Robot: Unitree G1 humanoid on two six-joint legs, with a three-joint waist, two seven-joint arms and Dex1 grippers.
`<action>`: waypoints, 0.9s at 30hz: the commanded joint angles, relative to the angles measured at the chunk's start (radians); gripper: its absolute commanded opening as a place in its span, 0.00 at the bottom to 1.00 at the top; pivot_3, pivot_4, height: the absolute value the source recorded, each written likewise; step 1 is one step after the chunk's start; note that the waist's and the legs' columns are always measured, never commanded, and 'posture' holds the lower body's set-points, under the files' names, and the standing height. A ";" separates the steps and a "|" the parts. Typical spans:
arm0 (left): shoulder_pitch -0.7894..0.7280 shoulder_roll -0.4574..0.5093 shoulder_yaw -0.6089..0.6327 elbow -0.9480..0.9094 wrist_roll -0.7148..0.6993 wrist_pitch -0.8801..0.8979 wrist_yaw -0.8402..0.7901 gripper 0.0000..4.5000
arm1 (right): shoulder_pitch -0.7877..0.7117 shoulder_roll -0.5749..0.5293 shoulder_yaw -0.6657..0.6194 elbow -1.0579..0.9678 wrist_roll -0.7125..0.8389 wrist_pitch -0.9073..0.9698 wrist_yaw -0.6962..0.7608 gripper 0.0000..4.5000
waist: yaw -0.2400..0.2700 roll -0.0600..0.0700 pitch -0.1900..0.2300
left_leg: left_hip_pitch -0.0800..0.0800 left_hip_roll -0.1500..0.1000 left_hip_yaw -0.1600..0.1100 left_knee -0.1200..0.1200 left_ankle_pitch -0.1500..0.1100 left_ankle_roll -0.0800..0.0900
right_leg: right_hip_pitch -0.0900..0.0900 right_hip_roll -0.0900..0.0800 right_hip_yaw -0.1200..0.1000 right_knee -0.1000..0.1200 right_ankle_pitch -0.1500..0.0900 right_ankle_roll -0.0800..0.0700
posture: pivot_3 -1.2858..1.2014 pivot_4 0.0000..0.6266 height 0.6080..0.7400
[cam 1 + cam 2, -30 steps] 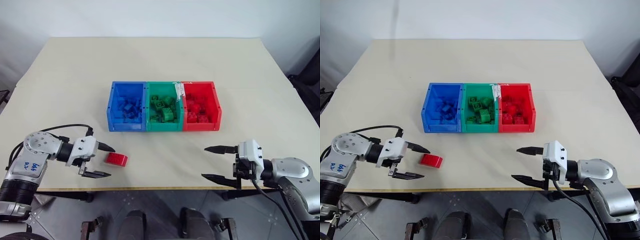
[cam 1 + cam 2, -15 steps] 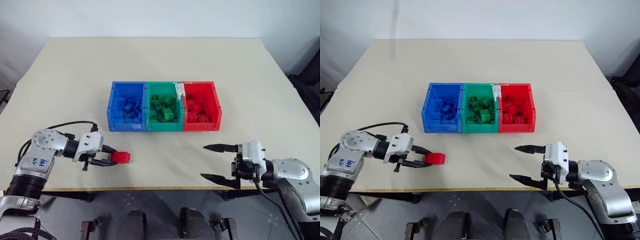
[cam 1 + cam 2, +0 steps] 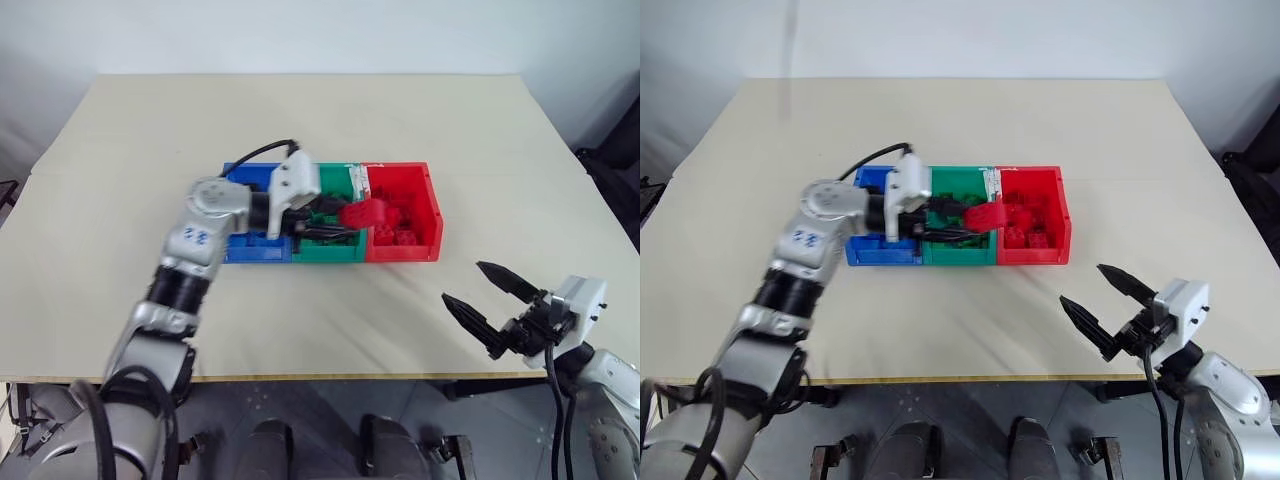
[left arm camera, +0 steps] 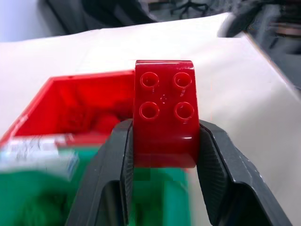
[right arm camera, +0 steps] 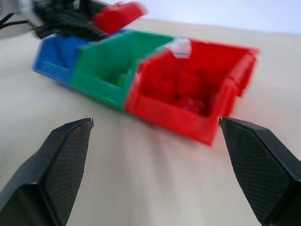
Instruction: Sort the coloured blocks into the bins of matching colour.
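Where bins sit: beige table.

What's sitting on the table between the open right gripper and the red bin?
Nothing: in the right wrist view, bare table runs from the right gripper to the red bin.

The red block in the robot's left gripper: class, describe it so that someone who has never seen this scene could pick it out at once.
Find the row of three joined bins mid-table. Above the green bin, beside the red one, the left gripper is shut on the red block. Unlike the other blocks, it is held in the air, not lying in a bin.
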 commanded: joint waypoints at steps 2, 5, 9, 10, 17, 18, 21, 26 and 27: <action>-0.164 -0.084 0.017 0.300 0.088 -0.159 0.167 0.33 | 0.046 0.032 -0.035 -0.073 -0.009 -0.035 -0.047 1.00 | 0.001 -0.001 0.000 | 0.000 0.000 0.001 0.000 0.000 0.000 | 0.000 0.000 0.000 -0.001 0.000 0.001 | 0.52 0.24 1.00; -0.231 -0.129 0.028 0.443 0.114 -0.231 0.212 0.41 | 0.089 0.052 -0.027 -0.109 -0.024 -0.046 -0.064 1.00 | 0.000 -0.001 0.000 | 0.000 0.000 0.001 -0.001 0.000 0.001 | 0.000 0.000 0.000 -0.002 0.001 0.001 | 0.52 0.24 1.00; -0.262 -0.153 0.052 0.510 0.114 -0.274 0.192 0.68 | 0.130 0.085 -0.002 -0.140 -0.052 -0.067 -0.086 1.00 | 0.002 -0.001 0.000 | -0.001 0.000 0.001 -0.001 -0.001 0.001 | 0.000 0.000 0.000 -0.003 0.001 0.001 | 0.52 0.24 1.00; -0.256 -0.146 0.061 0.500 0.107 -0.287 0.173 0.76 | 0.128 0.087 0.005 -0.139 -0.057 -0.070 -0.087 1.00 | 0.002 -0.001 0.000 | -0.001 0.000 0.001 -0.001 -0.001 0.001 | 0.000 0.000 0.000 -0.003 0.001 0.001 | 0.52 0.24 1.00; -0.087 0.018 0.124 0.248 0.042 -0.290 0.003 0.98 | 0.031 0.021 0.066 -0.070 -0.062 -0.056 0.001 1.00 | -0.002 0.000 0.000 | -0.001 0.000 0.001 -0.001 -0.001 0.001 | 0.000 0.000 0.000 -0.003 0.001 0.001 | 0.52 0.24 1.00; -0.027 0.070 0.144 0.161 0.008 -0.265 -0.050 0.98 | -0.002 -0.002 0.082 -0.045 -0.064 -0.051 0.032 1.00 | -0.018 0.000 0.000 | 0.000 0.000 0.001 -0.001 -0.001 0.001 | 0.000 0.000 0.000 -0.003 0.001 0.001 | 0.52 0.24 1.00; 0.210 0.256 0.212 -0.106 -0.051 -0.174 -0.118 0.98 | -0.108 -0.088 0.136 0.068 -0.085 -0.058 0.152 1.00 | -0.044 0.002 0.000 | 0.006 0.001 0.004 -0.003 -0.001 0.001 | 0.000 0.000 0.002 0.000 0.000 0.000 | 0.52 0.24 1.00; 0.545 0.429 0.360 -0.379 -0.178 -0.136 -0.170 0.98 | -0.233 -0.157 0.197 0.218 -0.109 -0.098 0.309 1.00 | -0.035 0.001 0.001 | 0.008 0.003 0.004 -0.005 -0.001 0.000 | 0.001 0.000 0.000 0.003 -0.002 -0.003 | 0.52 0.24 1.00; 0.641 0.457 0.433 -0.425 -0.198 -0.124 -0.141 0.98 | -0.275 -0.175 0.217 0.269 -0.117 -0.110 0.359 1.00 | -0.024 0.001 0.001 | 0.008 0.002 0.004 -0.004 -0.002 0.001 | 0.001 -0.001 0.000 0.003 -0.001 -0.003 | 0.52 0.24 1.00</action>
